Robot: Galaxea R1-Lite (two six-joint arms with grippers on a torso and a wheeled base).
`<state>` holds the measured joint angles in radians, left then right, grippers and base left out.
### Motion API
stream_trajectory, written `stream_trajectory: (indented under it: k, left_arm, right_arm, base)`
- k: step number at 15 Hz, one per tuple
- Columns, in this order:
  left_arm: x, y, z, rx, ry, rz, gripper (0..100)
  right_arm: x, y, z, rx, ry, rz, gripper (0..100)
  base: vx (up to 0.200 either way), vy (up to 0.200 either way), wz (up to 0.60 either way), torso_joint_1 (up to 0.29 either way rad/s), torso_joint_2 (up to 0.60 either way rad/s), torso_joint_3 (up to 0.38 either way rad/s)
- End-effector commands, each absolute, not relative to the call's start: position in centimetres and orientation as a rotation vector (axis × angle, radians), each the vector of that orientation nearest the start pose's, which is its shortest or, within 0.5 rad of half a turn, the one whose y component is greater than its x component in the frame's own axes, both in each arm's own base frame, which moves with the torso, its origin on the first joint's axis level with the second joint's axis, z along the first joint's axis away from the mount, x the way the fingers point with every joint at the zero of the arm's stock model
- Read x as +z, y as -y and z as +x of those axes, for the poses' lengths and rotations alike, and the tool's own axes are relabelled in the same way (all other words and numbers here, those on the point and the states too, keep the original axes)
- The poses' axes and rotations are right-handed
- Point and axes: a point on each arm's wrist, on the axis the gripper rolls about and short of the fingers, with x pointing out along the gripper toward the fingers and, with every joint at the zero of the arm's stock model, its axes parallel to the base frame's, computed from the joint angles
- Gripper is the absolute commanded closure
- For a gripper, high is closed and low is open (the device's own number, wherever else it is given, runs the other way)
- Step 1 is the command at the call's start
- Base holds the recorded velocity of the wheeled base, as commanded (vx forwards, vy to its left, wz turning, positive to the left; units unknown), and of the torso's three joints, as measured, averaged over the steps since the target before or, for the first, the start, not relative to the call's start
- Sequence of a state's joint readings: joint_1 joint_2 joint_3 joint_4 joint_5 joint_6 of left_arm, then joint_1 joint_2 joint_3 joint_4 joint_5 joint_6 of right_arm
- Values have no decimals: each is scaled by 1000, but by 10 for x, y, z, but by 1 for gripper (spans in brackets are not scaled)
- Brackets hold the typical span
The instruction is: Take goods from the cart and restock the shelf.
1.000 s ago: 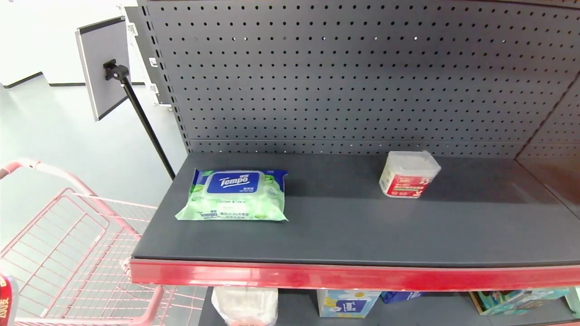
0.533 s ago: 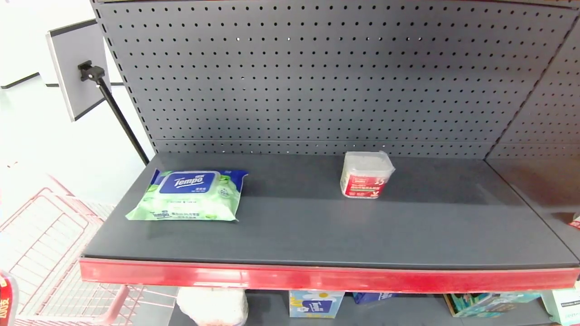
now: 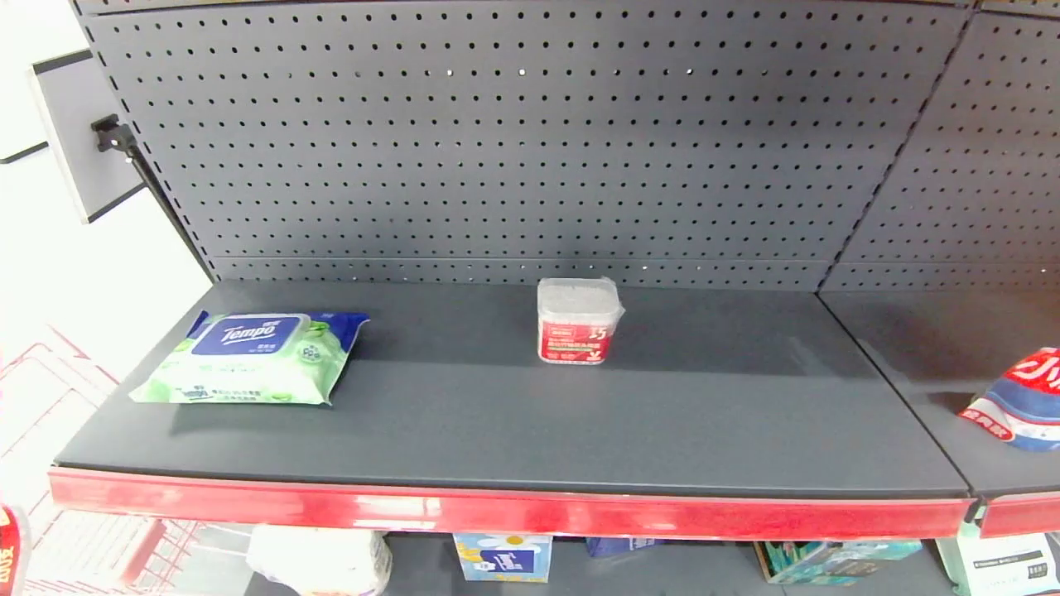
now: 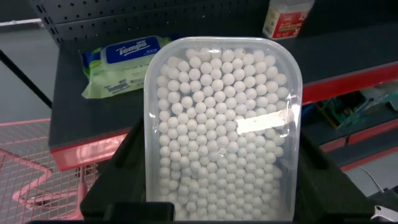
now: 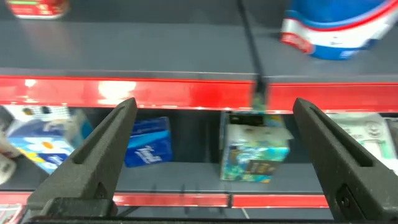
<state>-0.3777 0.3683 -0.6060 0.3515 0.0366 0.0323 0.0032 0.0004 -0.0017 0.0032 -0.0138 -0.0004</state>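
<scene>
Clear rounded tub (image 4: 221, 112) packed with small white beads, clamped in the left hand (image 4: 221, 165) before the red-edged shelf (image 3: 497, 414), near the pink cart (image 4: 25, 180); right hand (image 5: 214, 109) spread wide, holding nothing.

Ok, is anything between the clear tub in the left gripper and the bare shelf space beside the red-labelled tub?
Nothing visible does. The clear tub is out front of the shelf, and the top between the wipes pack and the red-labelled tub is bare. Only the red front lip may need clearing.
</scene>
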Motion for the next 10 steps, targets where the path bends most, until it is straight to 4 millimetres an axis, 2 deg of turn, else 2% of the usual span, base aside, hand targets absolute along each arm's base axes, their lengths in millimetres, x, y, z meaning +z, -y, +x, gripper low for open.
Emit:
stream_trajectory:
  k: [1, 6, 7, 8, 9, 10]
  left_arm:
    - [211, -10, -23, -344, -109, 58, 100]
    - [212, -9, -22, -355, -103, 64, 100]
    - [213, -8, -20, -357, -102, 71, 100]
    - [215, -7, -16, -358, -109, 73, 100]
    - [216, -5, -12, -372, -117, 72, 100]
    - [218, -3, -8, -406, -124, 71, 100]
  right_arm:
    - [76, 0, -23, -11, -2, 0, 0]
    - [76, 0, -23, 0, -2, -11, 0]
    - [85, 0, -24, 20, 20, -11, 0]
    - [138, 0, -17, 38, 0, 0, 0]
    - [200, -1, 8, 53, -10, 48, 0]
    - [245, -3, 31, 108, 7, 49, 0]
  base:
    - [0, 0, 0, 0, 0, 0]
    - [0, 0, 0, 0, 0, 0]
    - [0, 0, 0, 0, 0, 0]
    - [0, 0, 0, 0, 0, 0]
    - [0, 0, 0, 0, 0, 0]
    - [0, 0, 0, 0, 0, 0]
